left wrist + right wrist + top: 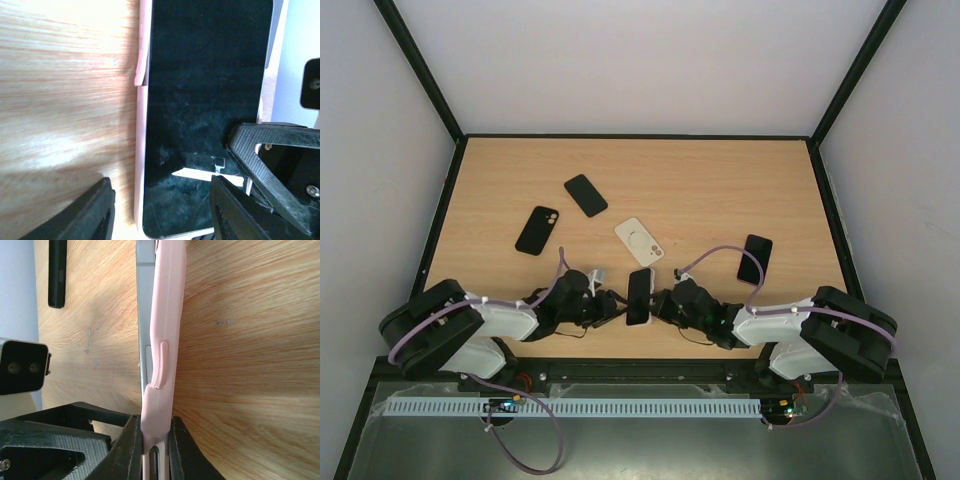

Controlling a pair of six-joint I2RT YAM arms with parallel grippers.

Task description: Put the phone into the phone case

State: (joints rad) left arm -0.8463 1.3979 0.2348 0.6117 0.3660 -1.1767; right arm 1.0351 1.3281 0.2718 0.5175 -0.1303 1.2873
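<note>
On the left, left gripper point(162, 200) spread open, straddling the lower end of the phone point(210, 100), outer finger clear of the pink rim, apparently pinching nothing. At the near middle of the worktop point(720, 180), between the two grippers: phone only partly seated in the pink phone case point(141, 150), one long rim gaping off its side. On the right, right gripper point(154, 427) clenched on the case's edge. Probably light and stiff for the phone, with slick, scratch-prone glass; soft and stretchy for the case. Best held by the long edges, pressing corners in singly. Hard to tell: phone pinched too, or case alone. Far corners cut off in both wrist views.
</note>
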